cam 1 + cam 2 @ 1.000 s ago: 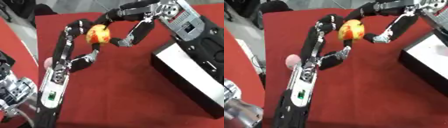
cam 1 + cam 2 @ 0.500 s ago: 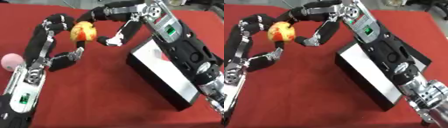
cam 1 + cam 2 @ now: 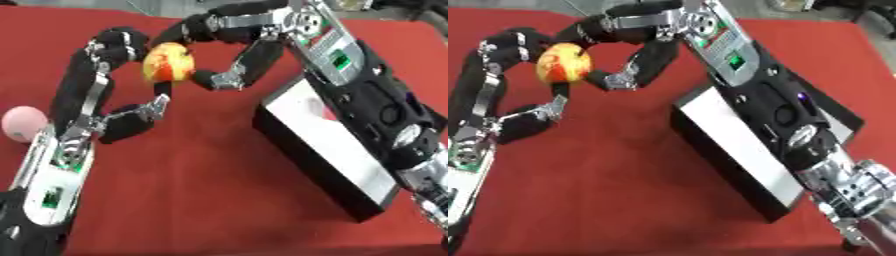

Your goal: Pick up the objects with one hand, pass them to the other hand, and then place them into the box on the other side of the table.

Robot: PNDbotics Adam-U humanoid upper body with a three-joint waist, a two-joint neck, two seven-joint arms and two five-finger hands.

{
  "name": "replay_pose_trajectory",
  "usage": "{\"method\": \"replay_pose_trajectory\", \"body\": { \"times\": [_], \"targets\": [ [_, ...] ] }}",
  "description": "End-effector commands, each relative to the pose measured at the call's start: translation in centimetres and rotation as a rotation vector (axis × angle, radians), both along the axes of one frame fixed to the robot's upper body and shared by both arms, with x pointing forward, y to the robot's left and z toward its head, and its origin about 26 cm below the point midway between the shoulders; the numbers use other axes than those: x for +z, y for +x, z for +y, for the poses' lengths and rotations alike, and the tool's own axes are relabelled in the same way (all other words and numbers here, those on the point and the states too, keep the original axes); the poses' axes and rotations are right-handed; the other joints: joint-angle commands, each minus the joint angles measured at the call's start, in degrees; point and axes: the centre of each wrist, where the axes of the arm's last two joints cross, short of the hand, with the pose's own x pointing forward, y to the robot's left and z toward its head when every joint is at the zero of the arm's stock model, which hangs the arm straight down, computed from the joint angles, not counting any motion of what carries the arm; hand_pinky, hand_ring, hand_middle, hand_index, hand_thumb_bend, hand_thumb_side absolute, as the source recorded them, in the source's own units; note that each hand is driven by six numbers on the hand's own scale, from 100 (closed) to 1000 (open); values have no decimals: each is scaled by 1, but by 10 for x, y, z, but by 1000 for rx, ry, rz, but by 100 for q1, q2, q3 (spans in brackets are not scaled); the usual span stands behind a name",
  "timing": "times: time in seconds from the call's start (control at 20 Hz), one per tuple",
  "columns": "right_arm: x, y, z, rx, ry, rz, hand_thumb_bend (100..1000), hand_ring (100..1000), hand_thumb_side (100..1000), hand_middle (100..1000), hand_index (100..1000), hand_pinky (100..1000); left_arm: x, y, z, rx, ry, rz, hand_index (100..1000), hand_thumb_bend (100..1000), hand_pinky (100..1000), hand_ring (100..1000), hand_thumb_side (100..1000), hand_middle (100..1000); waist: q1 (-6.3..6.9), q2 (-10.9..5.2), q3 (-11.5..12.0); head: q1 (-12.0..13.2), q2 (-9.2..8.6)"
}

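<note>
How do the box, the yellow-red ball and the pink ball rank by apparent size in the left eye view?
1. Box, by far the largest.
2. Yellow-red ball, held up between the left hand and right hand.
3. Pink ball, slightly smaller-looking; it lies lower, so unsure.

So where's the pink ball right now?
The pink ball sits on the red table at the far left edge of the left eye view, just beside the left hand that is up at the yellow-and-red fruit.
</note>
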Motion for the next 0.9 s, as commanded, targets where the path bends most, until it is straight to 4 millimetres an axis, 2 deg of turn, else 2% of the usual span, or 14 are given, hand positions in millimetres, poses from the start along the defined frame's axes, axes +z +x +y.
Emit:
{"method": "replay_pose_trajectory", "body": {
  "times": [0.05, 0.25, 0.5, 0.6, 0.7, 0.85, 0.9],
  "targets": [
    [7, 0, 0, -9, -10, -21, 100, 880, 414, 863, 924, 1000, 10, -2, -7, -19, -23, -36, 548, 100, 845, 711, 265, 533, -38, -1, 6, -27, -43],
    [6, 1, 1, -14, -15, -23, 100, 878, 430, 843, 876, 1000, 11, -2, -9, -30, -36, -46, 549, 100, 844, 711, 264, 533, -44, 6, 17, -42, -46],
    [6, 4, 0, -25, -11, -10, 100, 864, 390, 783, 762, 1000, 11, -3, -13, -49, -53, -54, 551, 100, 845, 711, 266, 533, -45, 21, 18, -58, -48],
    [5, 5, 0, -28, -8, -3, 100, 860, 360, 762, 750, 1000, 11, -3, -15, -57, -57, -55, 552, 100, 845, 711, 267, 533, -45, 25, 16, -62, -48],
    [5, 6, -1, -33, -1, 3, 100, 844, 302, 716, 715, 1000, 10, -4, -17, -65, -63, -57, 552, 100, 846, 710, 268, 532, -45, 29, 11, -68, -49],
    [3, 8, -2, -49, 23, 28, 100, 808, 277, 643, 655, 1000, 10, -4, -18, -72, -68, -57, 553, 100, 847, 711, 264, 532, -45, 31, 7, -77, -47],
    [3, 9, -2, -52, 34, 39, 100, 767, 245, 578, 590, 997, 9, -4, -19, -73, -67, -57, 555, 100, 847, 711, 262, 532, -46, 33, 4, -78, -47]
  ]
}}
